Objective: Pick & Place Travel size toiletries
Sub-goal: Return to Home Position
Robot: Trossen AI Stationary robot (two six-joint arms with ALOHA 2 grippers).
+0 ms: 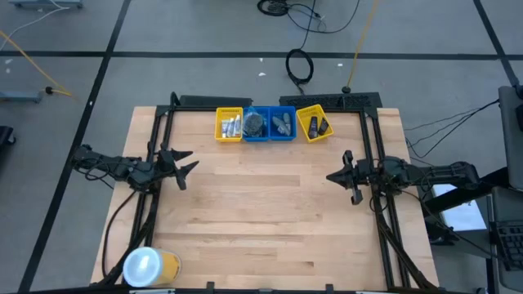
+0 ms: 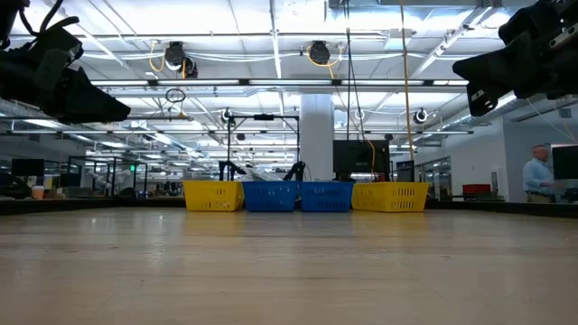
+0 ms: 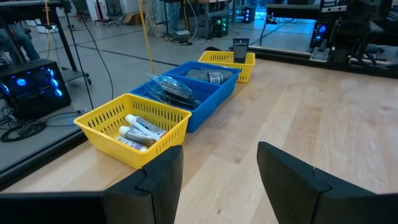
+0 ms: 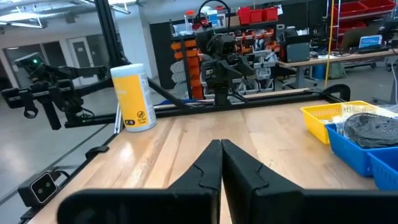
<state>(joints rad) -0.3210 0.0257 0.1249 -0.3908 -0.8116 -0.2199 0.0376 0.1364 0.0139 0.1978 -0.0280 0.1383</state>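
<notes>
Toiletries all lie in the row of bins along the far edge of the table. None sits on the open wood, and none is in either claw.

- **White tubes** [image 3: 140, 130]: in the left yellow bin [image 3: 99, 112], the bin nearest the left claw [image 3: 217, 163], off ahead of it and to one side.
- **Clear pouches** [image 3: 171, 87]: in the blue trays [image 3: 208, 109] next along.
- **Dark bottles** [image 1: 314, 126]: in the right yellow bin [image 1: 304, 109], the bin nearest the right claw [image 4: 221, 146].

Both claws hang well apart from the bins, each above its own side of the table [image 1: 270, 220].

The left claw is released, its fingers about half open with nothing between them. The right claw is clenched, its tips meeting on nothing.

The sorting looks finished, so what is left is the move home, and doing it well means disturbing nothing:

- Keep each claw at its present height or higher while pulling back, so the fingers never dip toward the wood or the bin rims.
- Draw each arm away from the bins toward its own base, and don't sweep across the middle where the two could meet.
- Mind the yellow container [image 1: 149, 267] with the white top. It stands at the near corner on the left arm's side, so that arm's elbow should fold clear of it.
- Move slowly and evenly, because a light bin could shift from one brush.
</notes>
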